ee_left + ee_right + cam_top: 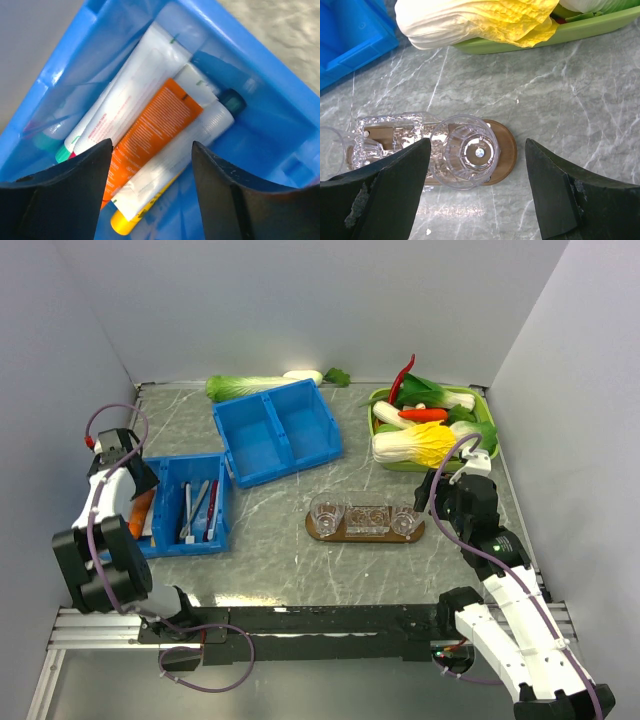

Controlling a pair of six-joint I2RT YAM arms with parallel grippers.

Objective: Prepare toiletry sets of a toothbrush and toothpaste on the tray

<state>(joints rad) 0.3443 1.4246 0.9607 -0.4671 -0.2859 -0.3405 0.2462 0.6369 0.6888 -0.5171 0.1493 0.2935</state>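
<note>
Your left end effector (pixel 151 150) sits closest to its wrist camera, its two dark fingers (pixel 75 175) apart with nothing clamped between them. It hangs over the left compartment of the small blue bin (pixel 185 462). Directly beneath the gap lies an orange tube (pixel 150 130). Just left of it is a white tube (pixel 120 95), and just right of it another white tube with a dark-green cap (pixel 215 120) (whether either finger touches a tube, you cannot tell from here). To the right of that end effector, in the bin's other compartment, the slim brushes (pixel 197 508) lie side by side.

Farther right and beyond, the larger blue bin (pixel 290 465) rests on the counter (pixel 280 550).

Next comes the brown wooden tray (pixel 365 537), with two clear cups on it and a clear rectangular holder between them. Your right end effector (pixel 477 145) hovers above the tray's right end, its fingers spread wide and gripping nothing. The rightmost cup (pixel 465 152) stands upright straight below the gap, and the holder and the other cup are to its left.

Beyond that end effector sits the green vegetable tray (pixel 590 25), a yellow-white cabbage (pixel 480 20) lying over its near rim.
</note>
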